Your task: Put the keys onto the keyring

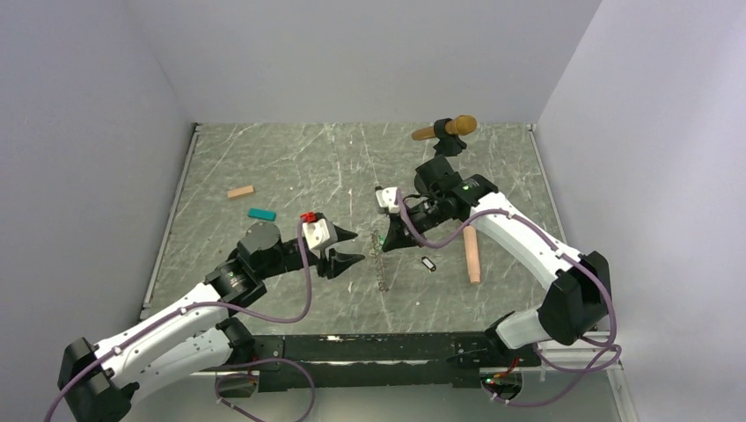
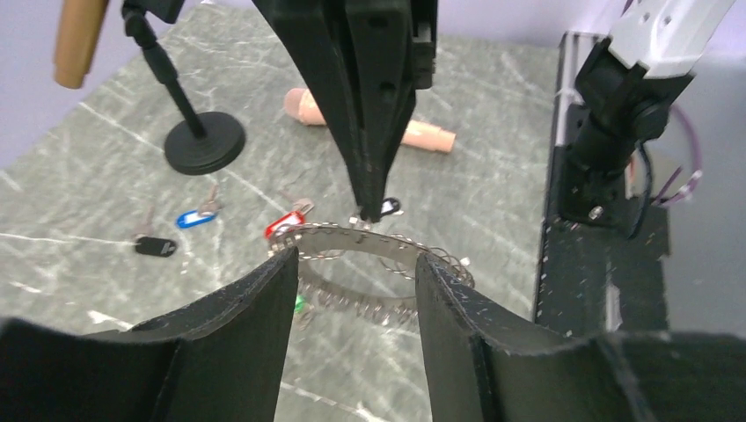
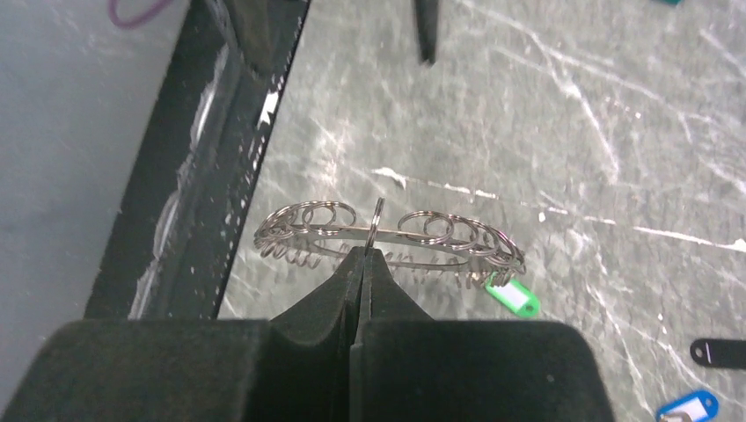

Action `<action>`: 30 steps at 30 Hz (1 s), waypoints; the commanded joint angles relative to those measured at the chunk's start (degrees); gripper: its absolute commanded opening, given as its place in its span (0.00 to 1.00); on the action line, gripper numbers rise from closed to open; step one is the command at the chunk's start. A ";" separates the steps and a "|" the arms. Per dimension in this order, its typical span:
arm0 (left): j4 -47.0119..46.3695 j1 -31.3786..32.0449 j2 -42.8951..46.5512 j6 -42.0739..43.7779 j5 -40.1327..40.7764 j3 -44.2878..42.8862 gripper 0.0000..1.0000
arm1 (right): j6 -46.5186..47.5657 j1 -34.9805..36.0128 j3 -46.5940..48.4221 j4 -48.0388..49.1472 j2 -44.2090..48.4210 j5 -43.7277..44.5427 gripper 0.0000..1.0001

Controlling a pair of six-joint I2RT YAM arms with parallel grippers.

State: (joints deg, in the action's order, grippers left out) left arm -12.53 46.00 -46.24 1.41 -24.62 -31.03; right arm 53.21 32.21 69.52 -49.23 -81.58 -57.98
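The keyring [image 3: 396, 233], a metal ring rimmed with small wire loops, is held up in the air over mid-table [image 1: 380, 262]. My right gripper [image 3: 364, 251] is shut on one of its loops, and its tips [image 1: 385, 243] are at the ring's top. My left gripper [image 2: 354, 262] is open, its fingers just short of the ring without touching it; in the top view it [image 1: 354, 246] is just left of the ring. A green-tagged key [image 3: 512, 294] hangs at the ring's edge. Keys with red [image 2: 283, 222], blue [image 2: 193, 217] and black [image 2: 154, 246] tags lie on the table.
A microphone [image 1: 453, 127] on a stand with a round black base [image 2: 204, 145] stands at the back. A pink cylinder [image 1: 472, 253] and a black-tagged key [image 1: 428, 263] lie right of the ring. Tan [image 1: 240, 192] and teal [image 1: 261, 214] blocks lie to the left.
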 commanded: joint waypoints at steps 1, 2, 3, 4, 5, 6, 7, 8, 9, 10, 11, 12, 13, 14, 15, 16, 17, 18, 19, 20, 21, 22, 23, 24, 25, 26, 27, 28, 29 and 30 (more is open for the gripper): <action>15.18 -0.07 0.97 11.11 2.56 -5.13 0.56 | 4.79 3.38 3.83 -6.02 0.36 10.90 0.00; 15.81 -0.06 0.64 11.81 2.67 -5.60 0.56 | 4.73 3.73 4.13 -6.46 0.35 12.12 0.00; 15.76 0.01 0.05 12.12 2.63 -5.96 0.56 | 4.60 3.76 4.36 -6.59 0.43 12.88 0.00; 15.35 0.16 -0.95 12.36 2.44 -6.33 0.56 | 4.29 3.86 4.39 -6.35 0.64 13.47 0.00; 14.79 0.50 -1.67 12.45 2.33 -6.55 0.55 | 4.07 3.91 4.28 -6.13 0.83 13.92 0.00; 13.99 0.74 -2.58 12.45 2.21 -6.59 0.55 | 3.92 3.89 4.23 -5.98 0.91 14.08 0.00; 13.15 1.12 -3.65 12.31 2.39 -6.62 0.54 | 3.96 3.91 4.27 -6.16 0.86 14.14 0.00; 11.63 1.65 -4.46 12.18 2.62 -6.60 0.53 | 3.96 3.92 4.37 -6.22 0.83 14.12 0.00; 10.17 2.17 -5.44 12.01 2.84 -6.59 0.52 | 3.90 3.95 4.40 -6.29 0.80 14.12 0.00; 8.86 2.53 -6.28 11.77 3.09 -6.66 0.52 | 3.85 3.98 4.48 -6.34 0.81 14.07 0.00; 7.85 2.91 -7.06 11.42 3.35 -6.68 0.51 | 3.84 4.02 4.44 -6.37 0.80 14.07 0.00; 6.55 3.08 -7.80 11.08 3.69 -6.72 0.51 | 3.91 4.12 4.41 -6.33 0.81 14.04 0.00; 5.32 3.14 -8.48 10.75 3.90 -6.68 0.50 | 3.92 4.22 4.33 -6.31 0.90 13.97 0.00; 4.12 3.23 -9.12 10.46 4.04 -6.68 0.50 | 3.98 4.26 4.31 -6.31 0.98 13.80 0.00; 3.12 3.32 -9.72 10.13 4.03 -6.76 0.49 | 4.05 4.21 4.36 -6.47 0.92 13.58 0.00; 2.07 3.31 -10.35 9.84 3.93 -6.77 0.49 | 4.13 4.31 4.44 -6.60 0.86 13.32 0.00; 1.09 3.34 -11.03 9.50 3.82 -6.81 0.48 | 4.18 4.32 4.42 -6.66 0.82 13.18 0.00; 0.22 3.35 -11.67 9.11 3.61 -6.85 0.47 | 4.18 4.29 4.43 -6.74 0.81 13.08 0.00; -0.63 3.34 -12.40 8.73 3.20 -6.87 0.45 | 4.18 4.35 4.42 -6.75 0.80 12.99 0.00; -1.77 3.31 -13.04 8.23 2.73 -6.79 0.44 | 4.18 4.38 4.44 -6.75 0.85 12.89 0.00; -2.71 3.35 -13.71 7.68 2.23 -6.73 0.43 | 4.18 4.39 4.41 -6.75 0.81 12.78 0.00; -3.55 3.38 -14.42 7.12 1.54 -6.65 0.41 | 4.23 4.36 4.40 -6.75 0.80 12.75 0.00; -4.32 3.44 -15.01 6.52 1.03 -6.60 0.40 | 4.19 4.36 4.40 -6.75 0.82 12.67 0.00; -5.10 3.47 -15.62 6.06 0.45 -6.56 0.38 | 4.23 4.36 4.40 -6.67 0.81 12.43 0.00; -5.73 3.41 -16.20 5.54 -0.02 -6.43 0.37 | 4.19 4.32 4.41 -6.67 0.80 12.30 0.00; -6.32 3.41 -16.59 5.08 -0.37 -6.30 0.37 | 4.18 4.40 4.40 -6.67 0.72 12.20 0.00; -7.03 3.45 -17.05 4.59 -0.66 -6.10 0.36 | 4.18 4.36 4.41 -6.67 0.66 12.04 0.00; -7.61 3.40 -17.38 4.16 -0.93 -5.95 0.36 | 4.18 4.35 4.40 -6.67 0.59 12.00 0.00; -8.06 3.41 -17.66 3.79 -1.14 -5.85 0.35 | 4.18 4.37 4.44 -6.67 0.53 11.93 0.00; -8.51 3.44 -17.92 3.45 -1.32 -5.81 0.35 | 4.18 4.34 4.48 -6.73 0.43 11.79 0.00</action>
State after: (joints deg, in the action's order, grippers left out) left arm -15.18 49.12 -63.46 7.51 -23.16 -35.73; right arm 56.55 36.32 71.33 -55.94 -81.76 -43.94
